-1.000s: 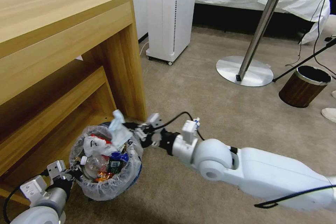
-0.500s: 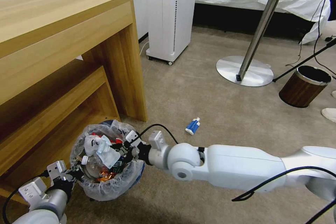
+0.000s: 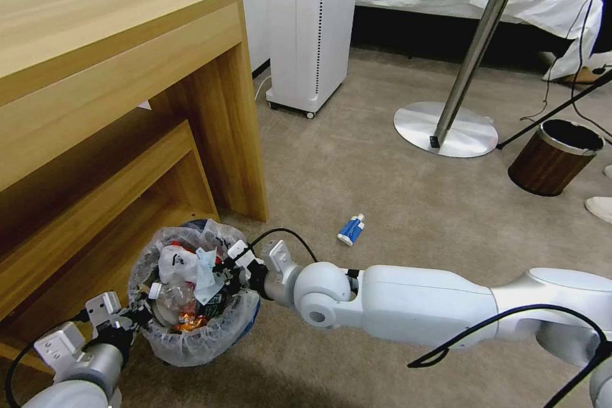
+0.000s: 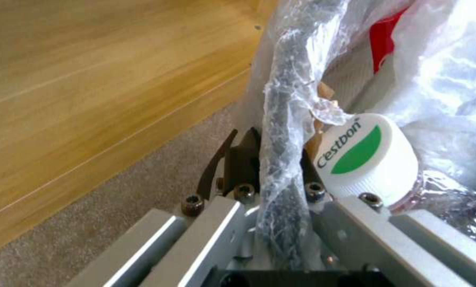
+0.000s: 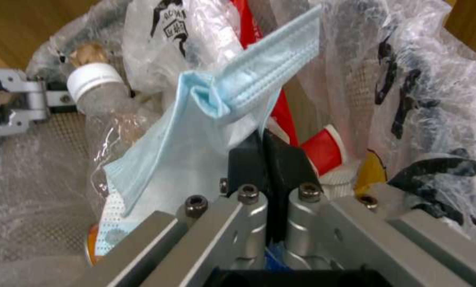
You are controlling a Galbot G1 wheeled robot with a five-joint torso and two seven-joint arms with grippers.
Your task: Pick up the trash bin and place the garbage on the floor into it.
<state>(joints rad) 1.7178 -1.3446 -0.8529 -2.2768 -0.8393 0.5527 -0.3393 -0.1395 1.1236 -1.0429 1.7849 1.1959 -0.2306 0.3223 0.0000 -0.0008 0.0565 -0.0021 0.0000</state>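
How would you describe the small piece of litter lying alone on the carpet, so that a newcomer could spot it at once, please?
Start at the wooden desk and drop to the foot of its side panel. On the beige carpet beside that foot, toward the round table's metal base, lies a small packet. It is blue and white with a white cap, the only loose litter there.

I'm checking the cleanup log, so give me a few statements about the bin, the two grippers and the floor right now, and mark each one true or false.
1. The left gripper is shut on the rim of the trash bin. True.
2. The right gripper is open above the carpet. False: it is shut on a blue face mask over the bin.
3. A blue-white packet lies on the floor. True.
4. The bin is empty. False: it holds litter.
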